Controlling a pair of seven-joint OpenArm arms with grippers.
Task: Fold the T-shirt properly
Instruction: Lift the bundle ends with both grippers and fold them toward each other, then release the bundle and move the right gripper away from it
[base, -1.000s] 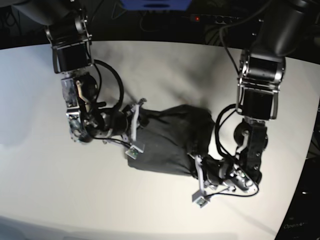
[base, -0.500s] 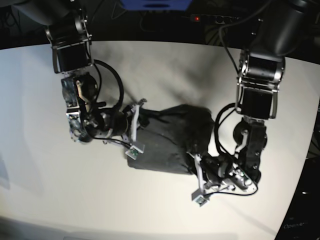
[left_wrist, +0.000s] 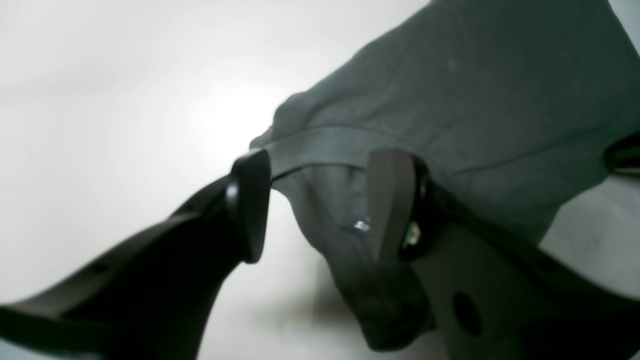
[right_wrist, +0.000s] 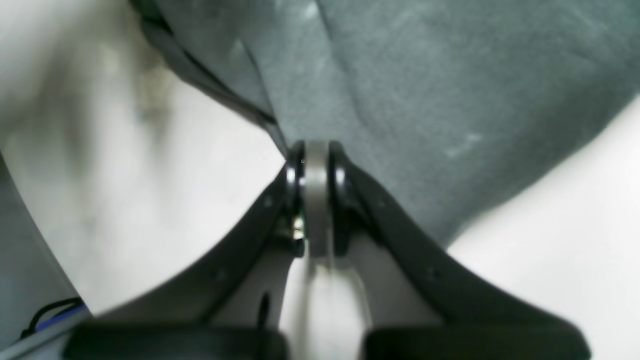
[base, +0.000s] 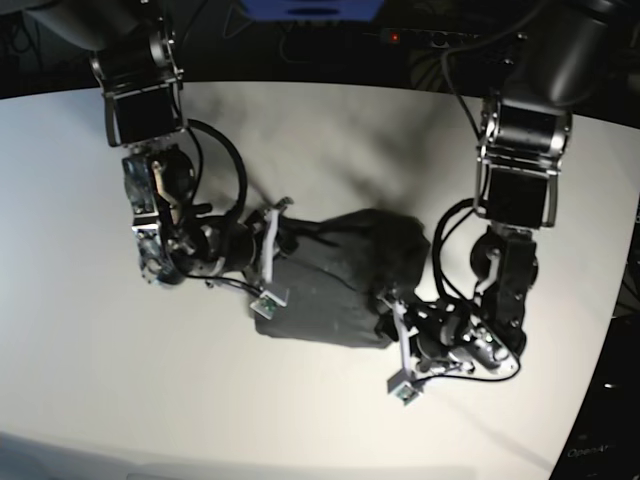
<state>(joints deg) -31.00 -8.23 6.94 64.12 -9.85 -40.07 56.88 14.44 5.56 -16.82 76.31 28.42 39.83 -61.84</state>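
Note:
The dark grey T-shirt (base: 340, 280) lies bunched into a small folded bundle on the white table (base: 330, 130). My left gripper (base: 387, 335) is at the bundle's lower right corner. In the left wrist view it (left_wrist: 320, 180) stands open, with a hanging fold of the T-shirt (left_wrist: 450, 100) between its fingers and resting against the right pad (left_wrist: 390, 200). My right gripper (base: 283, 262) is at the bundle's left edge. In the right wrist view it (right_wrist: 315, 155) is shut, pads pressed together, pinching the edge of the T-shirt (right_wrist: 425, 100).
Both arms reach in from the table's far side, with black cables (base: 440, 250) looping beside the shirt. A blue object (base: 310, 8) and dark equipment sit beyond the far edge. The table's curved right edge (base: 610, 330) runs close to the left arm.
My left gripper has opened and let go of the shirt's corner, shifting slightly toward the bundle. The right arm and its grip have not moved.

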